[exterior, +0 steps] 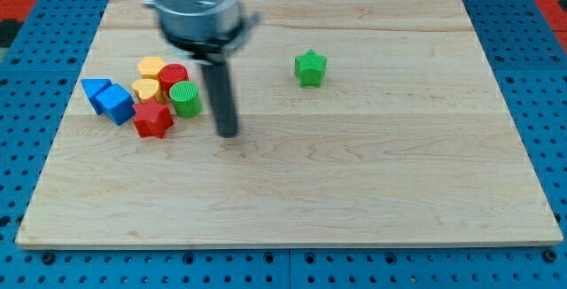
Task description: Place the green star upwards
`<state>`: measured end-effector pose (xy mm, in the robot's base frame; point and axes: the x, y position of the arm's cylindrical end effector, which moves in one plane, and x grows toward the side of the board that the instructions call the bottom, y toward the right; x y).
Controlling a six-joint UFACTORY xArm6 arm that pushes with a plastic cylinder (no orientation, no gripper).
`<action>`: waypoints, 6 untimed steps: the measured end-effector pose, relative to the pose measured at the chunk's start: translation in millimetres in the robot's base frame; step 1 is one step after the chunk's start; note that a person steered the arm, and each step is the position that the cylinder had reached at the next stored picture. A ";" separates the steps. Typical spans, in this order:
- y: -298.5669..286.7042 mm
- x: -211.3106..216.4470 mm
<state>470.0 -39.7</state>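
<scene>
Lowest in view, my tip (228, 134) moves just over the wooden board (354, 191); a bare rod, no jaws to open or close; green cylinder (185, 98) just left of it; red cylinder (173, 76), two yellow blocks (149, 66) (145, 89), red star (153, 120), blue cube (115, 104) and blue triangle (94, 89) clustered beyond; green star (310, 67) well apart, up and right, standing alone.

My arm comes in from the view's top, left of centre; its grey cylindrical end housing (193, 5) is blurred and cut off by the frame edge. Below it the straight dark rod (220, 89) hangs near vertical. My tip (228, 134) sits low, at the view's left-centre. No gripper fitted, just the rod.
</scene>
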 end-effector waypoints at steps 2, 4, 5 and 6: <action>99.6 -66.9; 61.6 -122.4; 75.4 -134.1; 95.8 -151.2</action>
